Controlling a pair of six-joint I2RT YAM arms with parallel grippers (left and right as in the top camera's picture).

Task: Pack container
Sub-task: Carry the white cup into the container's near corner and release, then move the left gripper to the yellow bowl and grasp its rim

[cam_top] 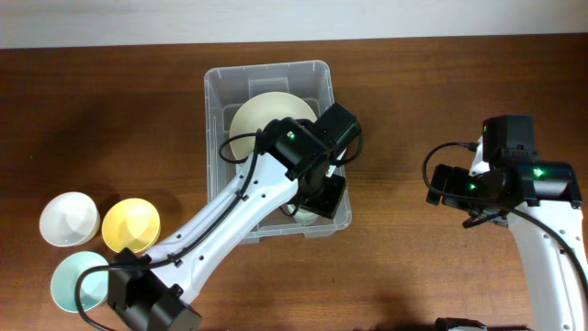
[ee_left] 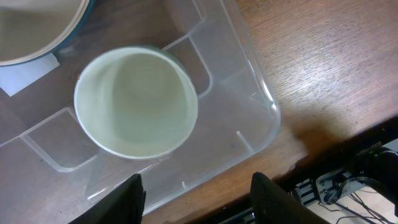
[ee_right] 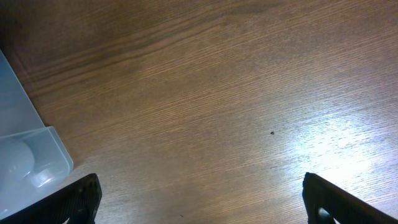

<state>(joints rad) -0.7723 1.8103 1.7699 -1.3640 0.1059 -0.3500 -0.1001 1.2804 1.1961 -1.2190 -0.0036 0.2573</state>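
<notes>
The clear container (cam_top: 266,70) stands at the table's middle. A large cream bowl (cam_top: 265,118) with a teal outside lies in it, and it also shows in the left wrist view (ee_left: 34,28). A small pale green bowl (ee_left: 135,102) stands upright in the container's near right corner (ee_left: 264,109), next to a white label (ee_left: 28,76). My left gripper (ee_left: 196,200) is open and empty just above that corner (cam_top: 320,204). My right gripper (ee_right: 199,199) (cam_top: 443,184) is wide open and empty over bare table, right of the container.
Three bowls sit on the table at the left: white (cam_top: 69,219), yellow (cam_top: 130,225) and pale teal (cam_top: 78,280). The container's corner (ee_right: 28,158) shows at the left of the right wrist view. The table's front edge and cables (ee_left: 348,180) lie close behind the left gripper.
</notes>
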